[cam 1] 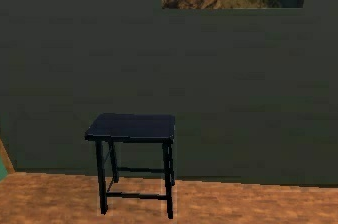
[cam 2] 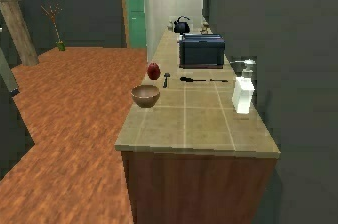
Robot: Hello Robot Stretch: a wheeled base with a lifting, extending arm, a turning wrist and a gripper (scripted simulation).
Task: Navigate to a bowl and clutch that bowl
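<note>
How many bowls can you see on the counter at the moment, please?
1. A brown bowl sits near the left edge of the counter in the arm side view, close to a red apple. Another could be hidden behind the dark toaster farther along.

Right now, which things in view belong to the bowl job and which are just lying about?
Job: bowl, near the counter edge.
Lying about: red apple, toaster, kettle, white container, dark utensil; black stool in the forward view.
</note>
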